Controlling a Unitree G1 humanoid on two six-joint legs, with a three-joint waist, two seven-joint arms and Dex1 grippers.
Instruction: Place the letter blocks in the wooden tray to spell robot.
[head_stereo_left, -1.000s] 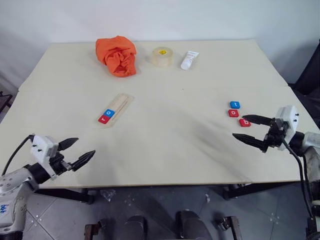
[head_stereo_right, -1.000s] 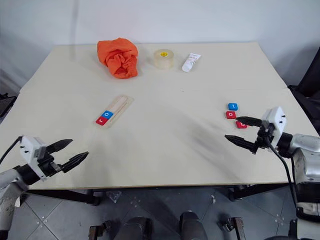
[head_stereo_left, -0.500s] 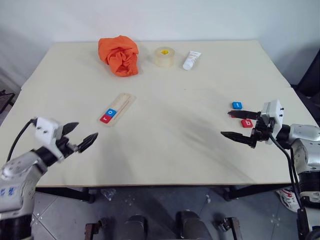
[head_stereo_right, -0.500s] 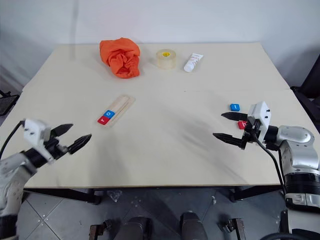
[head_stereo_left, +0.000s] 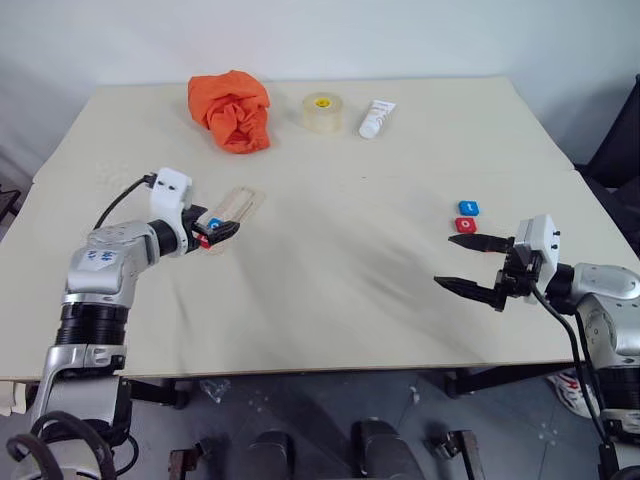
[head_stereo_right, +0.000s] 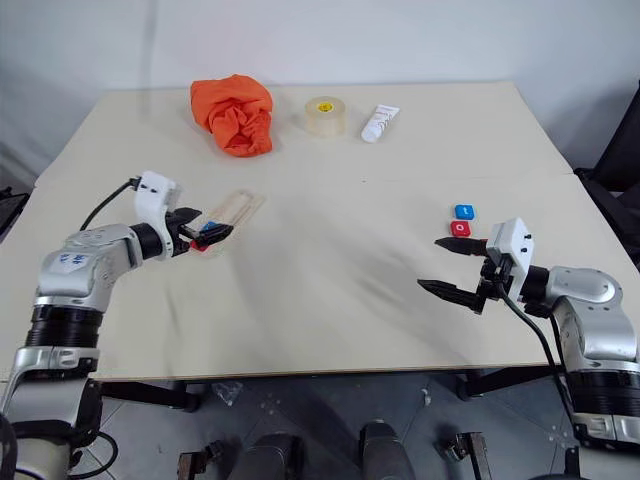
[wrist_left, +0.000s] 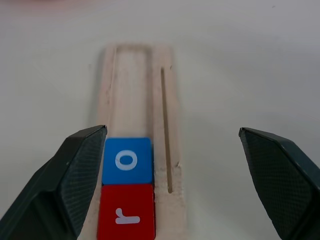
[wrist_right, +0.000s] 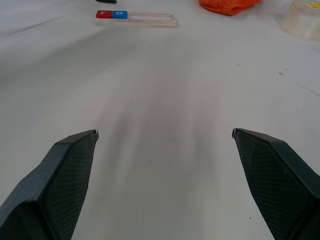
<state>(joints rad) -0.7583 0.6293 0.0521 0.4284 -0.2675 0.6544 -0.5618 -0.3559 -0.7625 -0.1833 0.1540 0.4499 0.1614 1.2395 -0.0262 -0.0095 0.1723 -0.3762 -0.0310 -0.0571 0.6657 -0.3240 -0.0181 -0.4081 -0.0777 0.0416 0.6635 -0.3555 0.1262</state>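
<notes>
A: As seen from the left eye view, where do the remaining letter blocks lie relative to each arm?

B: The blue "t" block (head_stereo_left: 469, 208) and a red block (head_stereo_left: 465, 225) lie just beyond the right gripper (head_stereo_left: 466, 263), whose fingers are spread wide and empty. The third loose block cannot be made out there. The left gripper (head_stereo_left: 218, 232) is well apart from them, at the near end of the wooden tray (head_stereo_left: 238, 204).

A: And the left wrist view?

B: The tray's long axis runs straight away from the fingers (wrist_left: 75, 175), which are released, holding nothing. The red "r" block (wrist_left: 127, 211) and blue "o" block (wrist_left: 127, 160) sit in the slot, touching; the rest of the slot is free.

A: The right wrist view?

B: It faces the tray, far across the table (wrist_right: 165, 100). Judgement: the right arm is nearer for the next pick
</notes>
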